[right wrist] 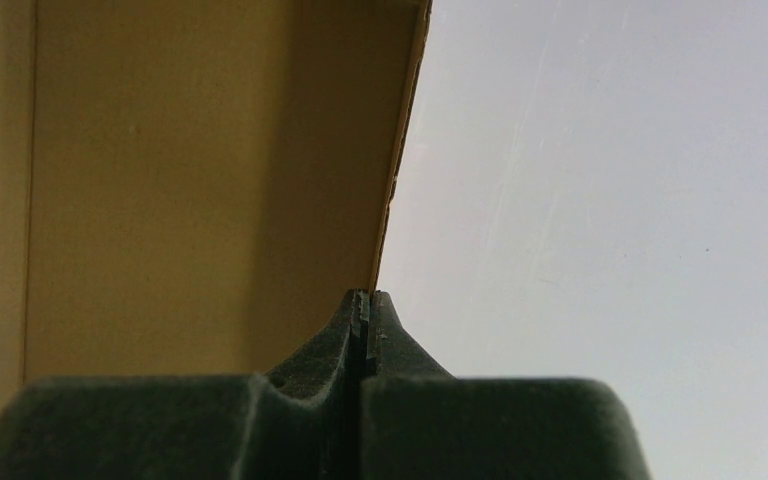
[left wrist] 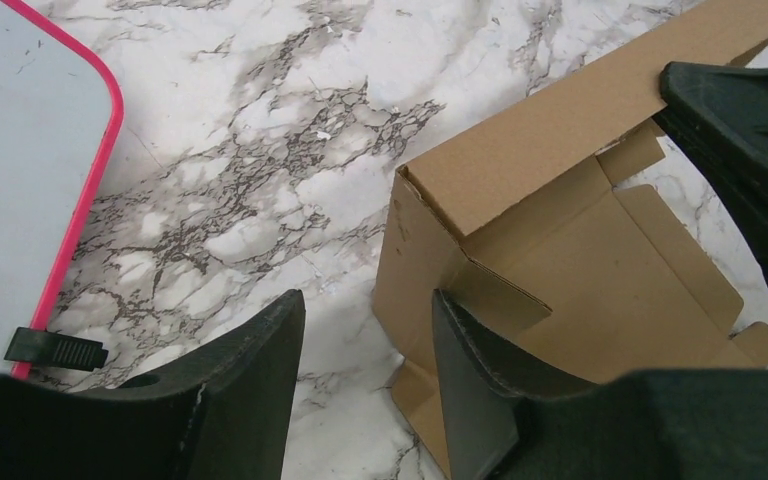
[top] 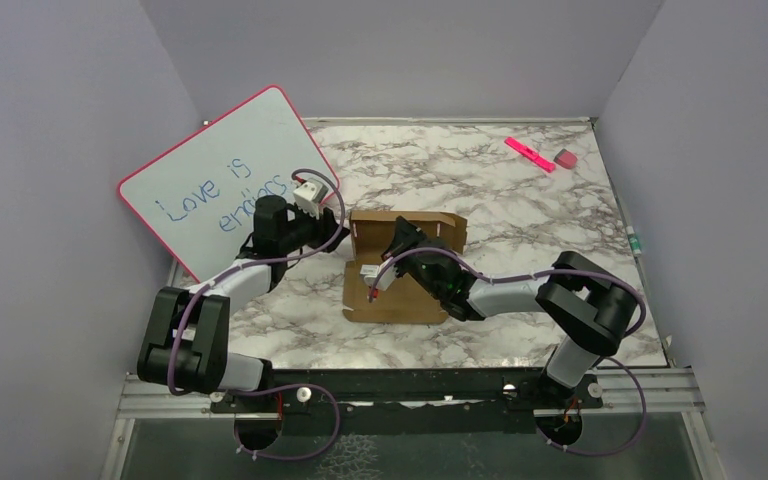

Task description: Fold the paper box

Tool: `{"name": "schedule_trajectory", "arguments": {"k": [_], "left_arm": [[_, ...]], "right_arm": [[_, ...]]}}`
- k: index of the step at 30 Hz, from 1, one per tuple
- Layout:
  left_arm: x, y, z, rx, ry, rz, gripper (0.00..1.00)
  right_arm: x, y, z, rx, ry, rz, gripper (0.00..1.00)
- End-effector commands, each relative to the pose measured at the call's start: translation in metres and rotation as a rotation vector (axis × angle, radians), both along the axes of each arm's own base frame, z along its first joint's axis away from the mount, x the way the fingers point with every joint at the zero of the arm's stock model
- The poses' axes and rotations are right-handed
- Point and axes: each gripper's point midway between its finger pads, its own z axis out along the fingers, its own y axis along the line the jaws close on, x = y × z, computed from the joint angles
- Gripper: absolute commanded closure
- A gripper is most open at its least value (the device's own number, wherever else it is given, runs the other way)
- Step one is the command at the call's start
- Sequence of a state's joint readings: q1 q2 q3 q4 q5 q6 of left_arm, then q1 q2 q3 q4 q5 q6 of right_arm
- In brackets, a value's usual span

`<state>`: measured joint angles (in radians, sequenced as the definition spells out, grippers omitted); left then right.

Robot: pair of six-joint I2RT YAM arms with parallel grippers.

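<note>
- Far left: whiteboard (top: 210, 190) w/ a pink frame, leaning against the left wall, blue writing on it. My left wrist cam also picks up a small black clip (left wrist: 55, 350) at the frame's edge, which I can't make out from the top.
- Left gripper (left wrist: 368, 300): fingers part open, holding nothing. It sits right at the box's left end. The right-hand finger (left wrist: 470, 380) overlaps the left side wall in the wrist cam, but I can't tell if it's actually touching. From the top cam the arm hides most of this.
- Paper box (top: 400, 300): middle of the marble table (top: 520, 220), between the two grippers. Base panel lies flat and the far panel is folded up as a wall. That wall's long axis runs left-right across the table, and the open inside faces up and back twd the arm bases. Only the left wrist cam shows the inner flaps and creases lying on the base.
- Right gripper (right wrist: 365, 295): pinched all the way down, w/ the thin edge of the raised cardboard panel running straight into the tips, so it looks clamped on the box. The right wrist cam shows nothing but cardboard and grey wall. The top cam shows it's up at the far wall, roughly mid-width.
- Far right, back of the table: pink marker (top: 530, 153) w/ an eraser (top: 565, 158) just beside it, well apart from the box. Top cam only.
</note>
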<state>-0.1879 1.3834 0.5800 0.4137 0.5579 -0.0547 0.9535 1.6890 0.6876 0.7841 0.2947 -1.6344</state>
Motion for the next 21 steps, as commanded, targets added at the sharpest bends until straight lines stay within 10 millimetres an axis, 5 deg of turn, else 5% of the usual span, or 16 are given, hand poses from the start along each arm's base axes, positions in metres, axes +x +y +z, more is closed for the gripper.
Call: {"name": "schedule_trajectory", "arguments": {"k": [1, 21], "left_arm": [[-0.0068, -0.0080, 0.0078, -0.001, -0.083, -0.047, 0.49], [-0.0075, -0.0146, 0.0019, 0.006, -0.142, -0.035, 0.49]], "right_arm": [[0.0006, 0.0059, 0.0024, 0.004, -0.020, 0.018, 0.99], [-0.0018, 0.0051, -0.0006, 0.007, -0.022, 0.027, 0.99]]}}
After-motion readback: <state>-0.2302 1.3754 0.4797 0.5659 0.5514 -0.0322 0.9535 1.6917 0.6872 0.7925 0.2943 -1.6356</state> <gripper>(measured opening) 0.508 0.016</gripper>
